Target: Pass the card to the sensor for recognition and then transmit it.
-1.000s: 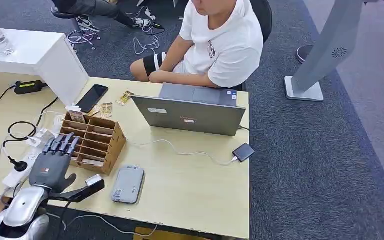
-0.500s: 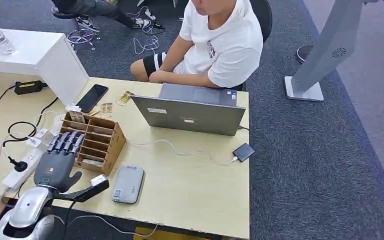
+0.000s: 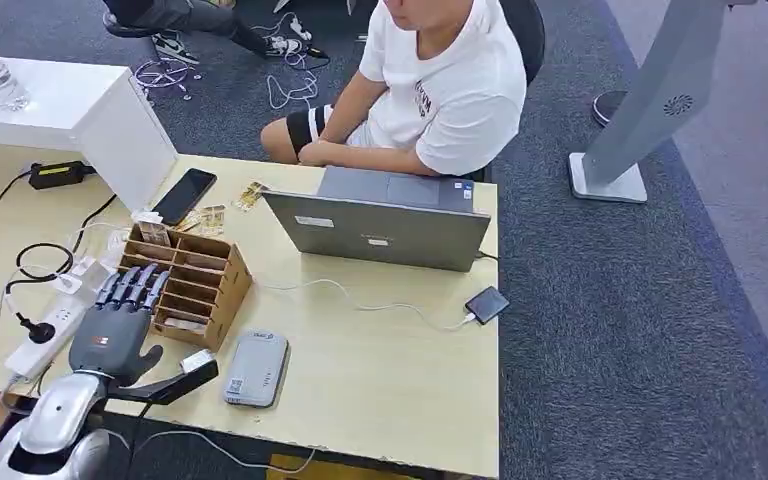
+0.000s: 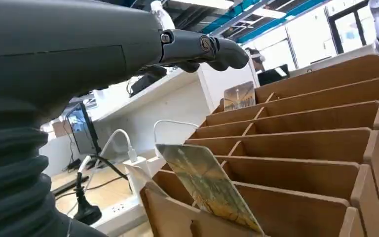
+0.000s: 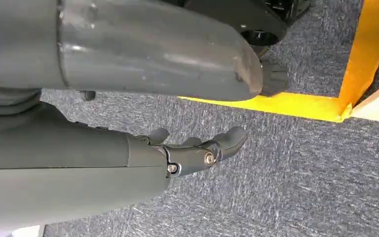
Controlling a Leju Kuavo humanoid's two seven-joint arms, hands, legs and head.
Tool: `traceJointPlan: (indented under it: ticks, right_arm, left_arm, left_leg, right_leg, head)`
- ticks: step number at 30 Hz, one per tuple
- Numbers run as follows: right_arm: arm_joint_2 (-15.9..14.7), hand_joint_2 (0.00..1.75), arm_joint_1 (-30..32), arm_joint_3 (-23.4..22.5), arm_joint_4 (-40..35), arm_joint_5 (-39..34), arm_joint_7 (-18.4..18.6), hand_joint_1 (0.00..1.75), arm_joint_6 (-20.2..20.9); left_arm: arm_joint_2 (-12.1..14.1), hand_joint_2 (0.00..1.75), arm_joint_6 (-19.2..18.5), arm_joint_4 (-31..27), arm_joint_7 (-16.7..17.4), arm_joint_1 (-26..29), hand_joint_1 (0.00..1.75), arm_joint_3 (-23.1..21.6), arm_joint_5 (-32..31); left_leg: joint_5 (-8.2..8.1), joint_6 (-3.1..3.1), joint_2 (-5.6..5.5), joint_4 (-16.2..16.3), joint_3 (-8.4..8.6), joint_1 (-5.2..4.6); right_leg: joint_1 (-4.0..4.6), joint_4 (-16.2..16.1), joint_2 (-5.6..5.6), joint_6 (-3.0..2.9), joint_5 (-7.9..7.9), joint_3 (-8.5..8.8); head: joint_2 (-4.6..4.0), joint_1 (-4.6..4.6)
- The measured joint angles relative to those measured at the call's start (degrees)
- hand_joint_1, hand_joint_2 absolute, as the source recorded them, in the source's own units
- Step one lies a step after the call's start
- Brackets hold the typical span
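A wooden slotted card holder (image 3: 200,285) stands on the desk, left of centre. My left hand (image 3: 120,325) hovers flat at its near left side with fingers spread and nothing in it; the thumb reaches toward the holder's near corner. In the left wrist view a patterned card (image 4: 207,190) leans in the nearest slot of the holder (image 4: 306,148), below my fingers (image 4: 197,47), and another card (image 4: 239,95) stands in the far slot. The grey sensor box (image 3: 256,368) lies just right of the holder. My right hand (image 5: 187,153) hangs over carpet, fingers loosely apart and empty.
A person (image 3: 440,80) sits behind an open laptop (image 3: 380,235) across the desk. A phone (image 3: 184,195) and loose cards (image 3: 212,218) lie beyond the holder. A power strip (image 3: 45,335) with cables is at my left, and a small black device (image 3: 487,303) on a cable at right.
My left hand has shifted slightly to the right, closer to the card holder's near side. Everything else stays put.
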Motion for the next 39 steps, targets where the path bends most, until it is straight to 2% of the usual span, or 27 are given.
traceJointPlan:
  ticks: [4,5,6,9,20,31,39]
  right_arm:
    - [0.0,0.0,0.0,-0.2,0.0,0.0,-0.4,0.0,0.0]
    - [0.0,0.0,0.0,-0.3,0.0,0.0,-0.4,0.0,0.0]
    - [0.0,0.0,0.0,-0.3,0.0,0.0,-0.5,0.0,0.0]
    - [0.0,0.0,0.0,-0.4,0.0,0.1,-0.8,0.0,0.1]
    - [0.0,0.0,0.0,-1.3,0.0,0.9,-1.5,0.0,0.2]
    - [-0.1,0.0,0.2,-1.5,0.0,1.0,-3.0,0.0,1.0]
    - [-0.1,0.0,0.3,-2.4,0.0,0.9,-3.1,0.0,-0.1]
  left_arm:
    - [0.0,1.75,-0.3,0.4,0.0,0.0,0.0,0.0,0.4]
    - [0.0,1.75,-0.4,0.4,0.0,0.0,0.7,0.0,0.5]
    - [0.0,1.75,-0.6,0.5,-0.1,0.0,1.75,0.0,0.7]
    - [0.0,1.75,-0.7,0.8,-0.4,0.0,1.75,0.0,1.4]
    - [-0.9,1.75,3.0,0.8,-2.9,0.9,1.75,0.0,2.7]
    - [-1.5,1.75,4.3,0.1,-4.0,1.3,1.75,0.0,2.8]
    - [-1.9,1.75,9.0,-5.6,-7.8,3.5,1.75,0.0,2.6]
  left_leg:
    - [0.0,0.0,0.0,0.0,0.0,0.0]
    - [0.0,0.0,0.0,0.0,0.0,0.0]
    - [0.0,0.0,0.0,0.0,-0.01,0.0]
    - [0.0,0.0,0.0,0.0,-0.01,0.0]
    - [0.0,0.0,0.0,0.0,-0.01,0.0]
    - [0.0,0.0,0.0,0.0,-0.01,0.0]
    - [0.0,0.0,-0.01,0.0,-0.01,0.0]
  right_leg:
    - [0.0,0.0,0.0,0.0,0.0,0.0]
    - [0.0,0.0,0.0,0.0,0.0,0.01]
    - [0.0,0.0,0.0,0.0,0.0,0.01]
    - [0.0,0.0,0.0,0.0,0.0,0.0]
    - [0.0,0.0,0.0,0.0,0.0,0.0]
    - [0.0,0.0,0.0,0.0,0.0,0.0]
    - [0.0,0.0,-0.01,0.0,0.0,0.0]
  head:
    - [0.0,-0.02]
    - [0.0,-0.02]
    - [0.0,0.0]
    - [0.0,-0.02]
    - [0.0,-0.02]
    - [0.0,-0.02]
    - [0.0,-0.02]
